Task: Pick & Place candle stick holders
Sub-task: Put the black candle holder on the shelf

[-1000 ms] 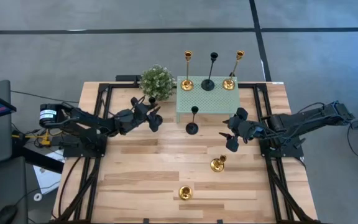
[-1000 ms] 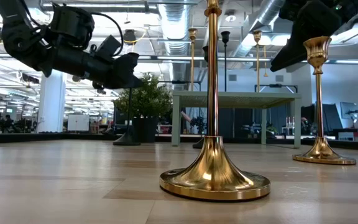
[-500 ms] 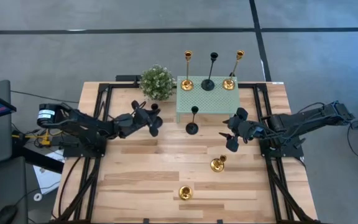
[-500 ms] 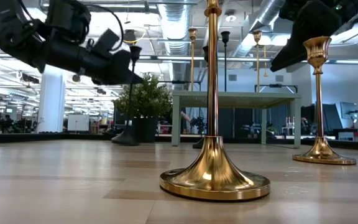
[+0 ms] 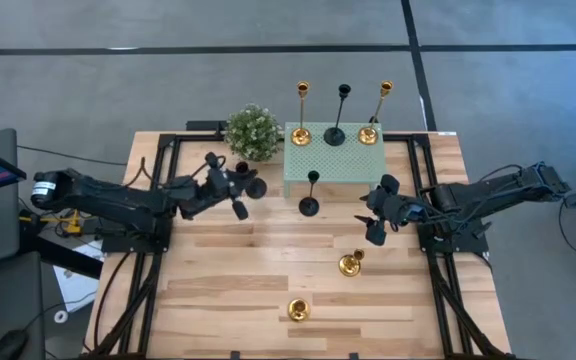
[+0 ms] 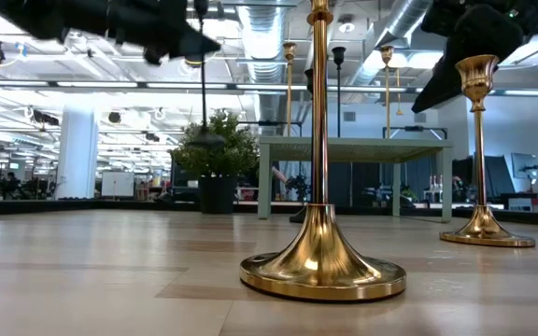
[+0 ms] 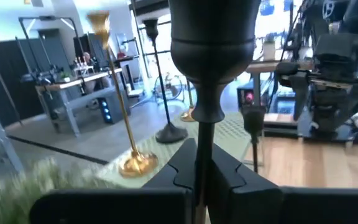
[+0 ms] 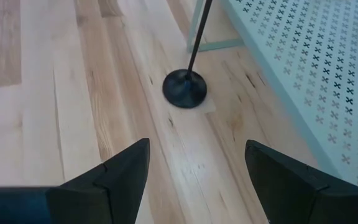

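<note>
At table's left, left gripper (image 5: 230, 184): clamped on the stem of a black holder (image 7: 211, 74), lifted clear of the wood, probably for carrying to the stand.
Plant (image 5: 252, 131): at the back edge, just left of the stand; likely the thing to steer round.
Stand (image 5: 334, 163): mint, perforated; bears three holders in a row, gold (image 5: 301, 113), black (image 5: 338, 115), gold (image 5: 374, 114), so it looks like the drop-off.
Second black holder (image 5: 309, 192): upright on the table before the stand.
Front gold pair: one (image 5: 298, 309) near the front edge, one (image 5: 350, 262) further back, both unplaced.
Right gripper (image 5: 373, 214): jaws wide, empty, hovering beside the stand, above bare wood.
</note>
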You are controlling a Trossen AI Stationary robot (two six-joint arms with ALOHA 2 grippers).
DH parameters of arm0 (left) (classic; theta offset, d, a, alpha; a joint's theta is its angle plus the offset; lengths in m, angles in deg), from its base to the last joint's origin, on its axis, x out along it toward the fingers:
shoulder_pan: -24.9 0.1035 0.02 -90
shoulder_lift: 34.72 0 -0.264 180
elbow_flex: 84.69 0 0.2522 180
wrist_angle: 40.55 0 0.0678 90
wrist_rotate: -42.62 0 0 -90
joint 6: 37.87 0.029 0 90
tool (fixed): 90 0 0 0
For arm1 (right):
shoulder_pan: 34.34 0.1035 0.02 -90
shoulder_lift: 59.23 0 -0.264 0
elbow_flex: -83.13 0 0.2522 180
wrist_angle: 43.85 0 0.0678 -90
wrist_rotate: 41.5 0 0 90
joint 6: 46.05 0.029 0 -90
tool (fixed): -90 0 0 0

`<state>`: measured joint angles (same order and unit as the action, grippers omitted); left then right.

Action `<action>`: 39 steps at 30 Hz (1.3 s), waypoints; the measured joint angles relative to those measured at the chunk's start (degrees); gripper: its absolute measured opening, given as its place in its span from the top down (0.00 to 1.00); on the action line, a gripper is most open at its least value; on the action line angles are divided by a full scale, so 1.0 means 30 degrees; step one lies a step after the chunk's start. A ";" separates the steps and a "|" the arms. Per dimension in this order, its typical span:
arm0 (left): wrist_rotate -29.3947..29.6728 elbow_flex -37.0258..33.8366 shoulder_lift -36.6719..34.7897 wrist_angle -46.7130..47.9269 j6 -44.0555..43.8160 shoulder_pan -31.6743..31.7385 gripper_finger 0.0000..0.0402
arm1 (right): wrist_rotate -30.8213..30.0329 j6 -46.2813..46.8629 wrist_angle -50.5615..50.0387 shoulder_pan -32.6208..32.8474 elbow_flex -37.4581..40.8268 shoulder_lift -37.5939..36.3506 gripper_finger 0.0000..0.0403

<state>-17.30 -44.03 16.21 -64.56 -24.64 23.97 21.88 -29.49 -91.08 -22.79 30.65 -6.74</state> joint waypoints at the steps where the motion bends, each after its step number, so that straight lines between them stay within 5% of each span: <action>1: 0.0017 0.0799 0.0031 0.0795 0.0407 0.0035 0.98 | -0.0003 0.0000 -0.0003 0.0000 0.0000 0.0000 0.37; 11: -0.4211 0.7702 0.2377 0.4897 0.1302 0.2981 0.98 | 0.0045 0.0000 -0.0244 0.0000 0.0000 0.0000 0.37; 26: -1.2167 1.4150 0.9979 0.5451 -0.2714 0.7789 0.98 | 0.1413 0.0007 -0.0344 0.0011 0.0000 0.0000 0.37; 39: -1.3323 1.6649 1.2824 0.5328 -0.3584 0.7721 0.98 | 0.1423 0.0000 -0.0423 0.0022 0.0000 0.0000 0.37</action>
<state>-57.27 5.91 54.68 -48.58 -35.39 47.14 26.16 -29.49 -92.35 -22.72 30.65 -6.74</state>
